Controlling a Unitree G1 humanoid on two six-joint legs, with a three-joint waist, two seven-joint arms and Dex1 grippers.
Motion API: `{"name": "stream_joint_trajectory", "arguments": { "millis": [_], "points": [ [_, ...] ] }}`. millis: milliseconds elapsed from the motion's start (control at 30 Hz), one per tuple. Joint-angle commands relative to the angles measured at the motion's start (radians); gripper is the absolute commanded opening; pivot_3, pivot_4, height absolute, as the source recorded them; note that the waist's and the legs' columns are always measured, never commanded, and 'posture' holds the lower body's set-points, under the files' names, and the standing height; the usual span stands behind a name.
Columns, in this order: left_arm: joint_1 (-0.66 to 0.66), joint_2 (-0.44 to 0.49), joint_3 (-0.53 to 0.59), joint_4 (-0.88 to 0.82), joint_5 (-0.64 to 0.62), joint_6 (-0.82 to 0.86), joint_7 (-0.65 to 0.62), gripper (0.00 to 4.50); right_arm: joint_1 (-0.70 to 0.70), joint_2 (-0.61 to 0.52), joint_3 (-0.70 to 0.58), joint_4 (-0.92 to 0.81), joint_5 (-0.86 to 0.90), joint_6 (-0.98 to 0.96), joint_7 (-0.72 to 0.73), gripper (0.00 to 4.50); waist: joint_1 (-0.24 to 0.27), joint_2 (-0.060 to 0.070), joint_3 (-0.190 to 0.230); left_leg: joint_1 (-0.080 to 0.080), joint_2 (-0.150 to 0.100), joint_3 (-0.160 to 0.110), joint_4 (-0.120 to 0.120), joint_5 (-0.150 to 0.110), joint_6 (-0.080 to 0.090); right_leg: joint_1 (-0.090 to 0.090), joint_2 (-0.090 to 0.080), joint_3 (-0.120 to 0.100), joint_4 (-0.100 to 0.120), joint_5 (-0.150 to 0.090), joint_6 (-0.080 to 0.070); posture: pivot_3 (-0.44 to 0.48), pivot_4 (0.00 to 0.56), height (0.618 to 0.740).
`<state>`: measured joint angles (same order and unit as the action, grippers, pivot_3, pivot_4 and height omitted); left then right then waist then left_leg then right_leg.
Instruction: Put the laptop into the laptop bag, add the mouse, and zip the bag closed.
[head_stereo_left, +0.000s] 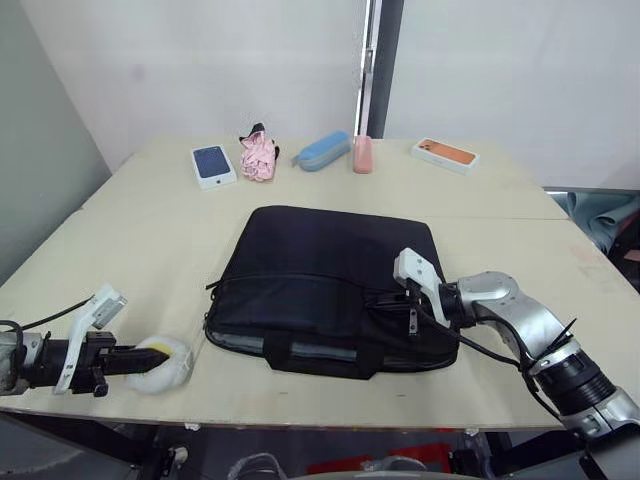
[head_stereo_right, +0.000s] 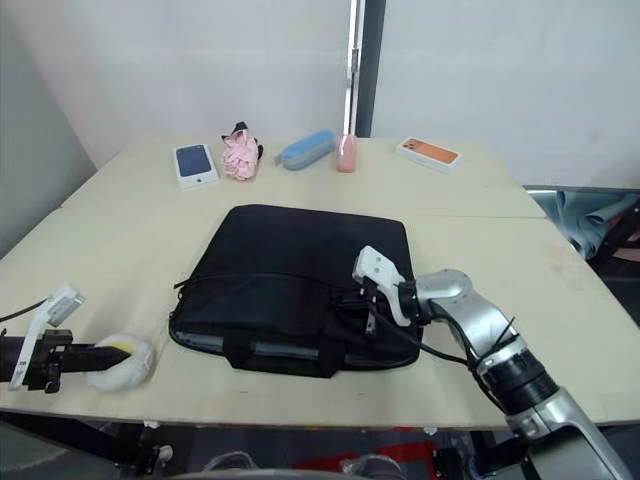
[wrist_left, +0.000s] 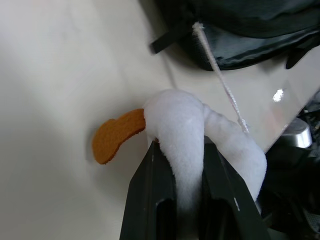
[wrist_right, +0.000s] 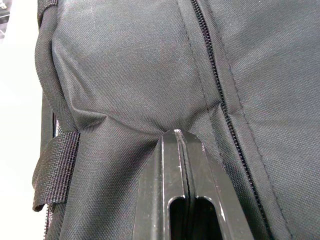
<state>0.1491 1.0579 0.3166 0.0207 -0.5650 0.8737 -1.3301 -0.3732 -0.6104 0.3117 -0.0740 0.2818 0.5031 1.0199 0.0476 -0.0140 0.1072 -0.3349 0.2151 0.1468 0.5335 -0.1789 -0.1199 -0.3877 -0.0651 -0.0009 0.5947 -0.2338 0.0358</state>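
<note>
The black laptop bag (head_stereo_left: 320, 270) lies flat in the middle of the table, handles toward the front edge, with a grey strip showing along its front opening. My right gripper (wrist_right: 176, 134) rests on the bag's top near the right front corner. Its fingers are shut, pinching a pucker of the black fabric beside a zip line. At the front left, my left gripper (wrist_left: 177, 145) is shut on a white fluffy blob (head_stereo_left: 168, 362) with an orange tip (wrist_left: 117, 135), which rests on the table just left of the bag. The laptop and the mouse are out of view.
Along the far edge lie a white phone box (head_stereo_left: 213, 165), a pink bundle (head_stereo_left: 259, 157), a blue pouch (head_stereo_left: 323, 151), a small pink object (head_stereo_left: 362, 154) and an orange-topped box (head_stereo_left: 445, 154). The table's front edge (head_stereo_left: 300, 415) is close in front of the bag's handles.
</note>
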Motion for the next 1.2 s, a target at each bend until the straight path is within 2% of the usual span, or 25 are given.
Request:
{"name": "stream_joint_trajectory", "arguments": {
  "millis": [33, 100, 233, 300, 367, 533, 667, 833, 1033, 1200],
  "points": [
    [0.055, -0.011, 0.04, -0.108, -0.072, 0.039, -0.01, 0.25, 0.081, -0.026, 0.078, 0.131, -0.111, 0.128, -0.077, 0.0, -0.002, 0.0, 0.0, 0.0, 0.0, 0.0, 0.0, 0.0, 0.0, 0.0, 0.0, 0.0, -0.001, 0.001, -0.002, 0.0, 0.15, 0.74],
    [0.092, -0.006, 0.03, -0.177, -0.086, 0.047, -0.008, 0.25, 0.08, -0.026, 0.077, 0.127, -0.109, 0.132, -0.078, 0.0, -0.004, 0.0, 0.0, 0.0, 0.0, 0.001, 0.0, 0.0, 0.0, 0.0, 0.0, 0.0, -0.001, 0.003, -0.005, 0.0, 0.15, 0.74],
    [0.157, 0.031, -0.071, -0.204, 0.066, -0.102, 0.035, 0.25, 0.08, -0.025, 0.078, 0.126, -0.109, 0.135, -0.078, 0.0, -0.005, 0.0, 0.0, 0.0, 0.0, 0.001, -0.001, 0.0, 0.0, 0.0, 0.0, 0.0, -0.002, 0.002, -0.003, 0.0, 0.15, 0.74],
    [0.148, 0.03, -0.096, -0.203, 0.08, -0.13, 0.043, 0.25, 0.08, -0.024, 0.078, 0.126, -0.108, 0.137, -0.079, 0.0, -0.004, 0.0, -0.001, 0.0, 0.0, 0.001, -0.003, 0.0, 0.0, 0.0, 0.0, 0.0, -0.002, -0.001, 0.002, 0.0, 0.15, 0.74],
    [0.099, 0.009, -0.116, -0.2, 0.077, -0.123, 0.076, 0.25, 0.078, -0.024, 0.079, 0.127, -0.108, 0.138, -0.079, 0.0, -0.003, 0.003, -0.002, 0.001, 0.0, 0.001, -0.003, 0.0, 0.0, 0.0, 0.0, 0.001, -0.002, -0.001, 0.002, 0.0, 0.15, 0.74],
    [-0.035, -0.062, -0.237, -0.355, 0.032, -0.05, 0.141, 0.25, 0.072, -0.021, 0.079, 0.128, -0.106, 0.143, -0.086, 0.0, 0.0, 0.003, -0.002, 0.001, 0.0, 0.001, -0.003, 0.0, 0.0, 0.001, 0.0, 0.001, -0.002, -0.001, 0.002, 0.0, 0.15, 0.74],
    [-0.073, -0.034, -0.358, -0.45, 0.096, -0.069, 0.153, 0.25, 0.073, -0.022, 0.078, 0.12, -0.101, 0.148, -0.091, 0.0, -0.002, 0.002, -0.005, 0.001, -0.001, 0.001, -0.003, 0.0, 0.0, 0.002, 0.0, 0.001, -0.002, 0.003, -0.006, 0.0, 0.15, 0.74],
    [-0.172, -0.035, -0.447, -0.433, 0.145, -0.092, 0.161, 0.25, 0.072, -0.021, 0.071, 0.12, -0.1, 0.15, -0.096, 0.0, -0.002, 0.003, -0.008, 0.001, -0.001, 0.002, -0.003, 0.0, 0.0, 0.002, 0.0, 0.001, -0.001, 0.004, -0.005, 0.0, 0.15, 0.74],
    [-0.314, -0.119, -0.571, -0.383, 0.225, -0.128, 0.196, 0.25, 0.07, -0.023, 0.067, 0.117, -0.099, 0.154, -0.099, 0.0, -0.001, 0.003, -0.009, 0.001, -0.001, 0.002, -0.003, 0.0, 0.0, 0.003, 0.0, 0.001, -0.001, 0.007, -0.011, 0.0, 0.15, 0.74],
    [-0.34, -0.176, -0.62, -0.399, 0.222, -0.132, 0.189, 0.25, 0.07, -0.024, 0.064, 0.113, -0.097, 0.158, -0.102, 0.0, 0.0, 0.003, -0.011, 0.001, -0.001, 0.002, -0.002, 0.0, 0.0, 0.004, 0.0, 0.001, -0.001, 0.007, -0.011, 0.0, 0.15, 0.74]
  ]
}}
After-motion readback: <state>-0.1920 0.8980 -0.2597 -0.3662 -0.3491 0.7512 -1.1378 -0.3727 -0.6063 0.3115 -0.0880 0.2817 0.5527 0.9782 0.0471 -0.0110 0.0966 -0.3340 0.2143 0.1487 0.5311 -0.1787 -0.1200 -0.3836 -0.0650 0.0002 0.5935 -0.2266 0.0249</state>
